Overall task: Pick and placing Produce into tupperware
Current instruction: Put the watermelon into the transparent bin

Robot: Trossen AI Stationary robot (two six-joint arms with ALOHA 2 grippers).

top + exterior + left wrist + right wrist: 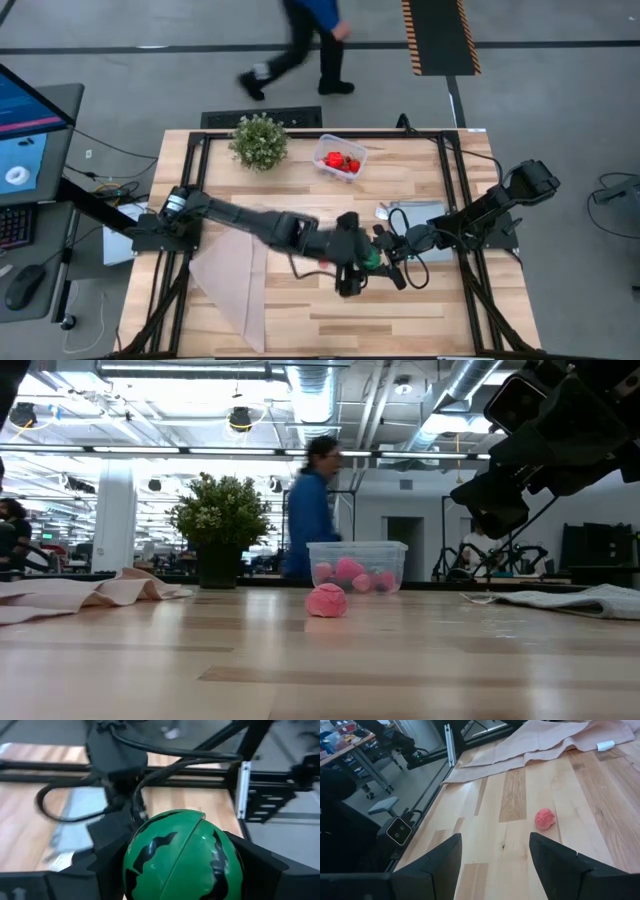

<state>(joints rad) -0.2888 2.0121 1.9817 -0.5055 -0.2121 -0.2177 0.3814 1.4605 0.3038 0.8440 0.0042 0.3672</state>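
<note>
Fingers of my left gripper (362, 262) pinch the green striped ball (182, 857) from both sides, held above the desk (300, 190) well apart from the tupperware (340, 157), on the side away from the potted plant (259, 140). My right gripper (495, 857) hangs close beside the left one with its fingers spread and nothing between them. Several red and pink pieces (350, 573) already sit inside the tupperware. One pink piece (326, 601) lies loose on the desk in front of the tupperware. A beige cloth (235, 280) lies beneath my left arm.
</note>
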